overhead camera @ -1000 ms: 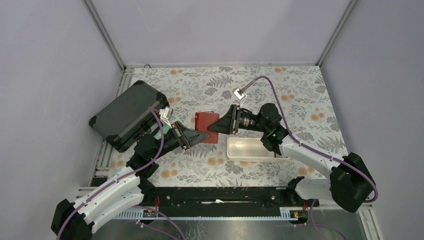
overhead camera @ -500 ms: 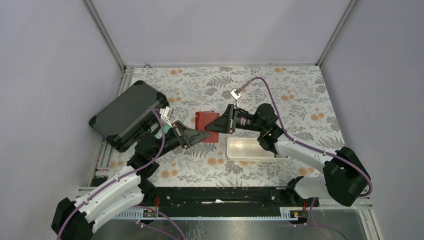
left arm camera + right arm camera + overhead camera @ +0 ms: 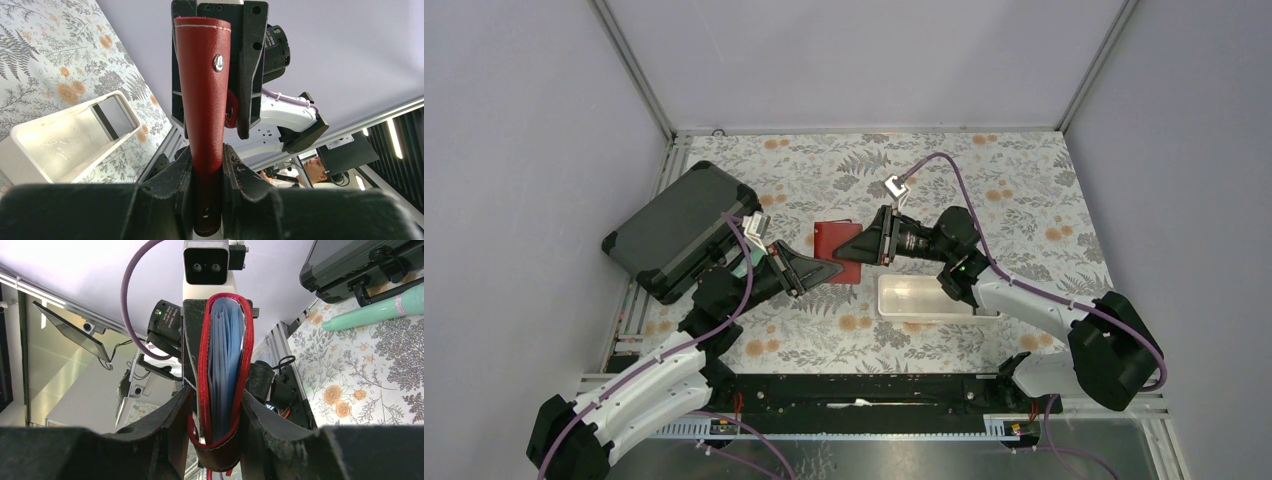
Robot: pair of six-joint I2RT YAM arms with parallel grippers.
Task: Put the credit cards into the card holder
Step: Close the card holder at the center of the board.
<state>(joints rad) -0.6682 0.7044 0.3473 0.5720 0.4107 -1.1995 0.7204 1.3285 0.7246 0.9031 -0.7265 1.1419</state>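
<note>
The flowered table (image 3: pixel 1024 180) carries a dark grey hard case (image 3: pixel 674 232), which lies out beyond the left gripper (image 3: pixel 827 272) on its outer side. A long white tray (image 3: pixel 919 297) sits just beneath the right gripper (image 3: pixel 856 250), on the side towards the arm bases.

Between the two grippers, lifted off the cloth, is the red card holder (image 3: pixel 836 245). Each gripper is pinching it from an opposite end: the left one is pressed on the narrow folded edge, and the right one clamps across both covers near the other end.

Seen from the right wrist, the light blue plastic sleeves (image 3: pixel 225 355) stand as a packed bundle inside the wallet's mouth, and the loading doesn't look done. I can't make out a yellow-brown card among them. The small metal snap (image 3: pixel 218 62) shows on the cover facing the left wrist and looks unfastened.

The wallet looks light, soft and leathery, likely to bow if squeezed mid-face, so I'd hold it by the stitched edges or the spine. The cards look stiff, thin and slick; once inside, they could slide out if the mouth tips downward.
</note>
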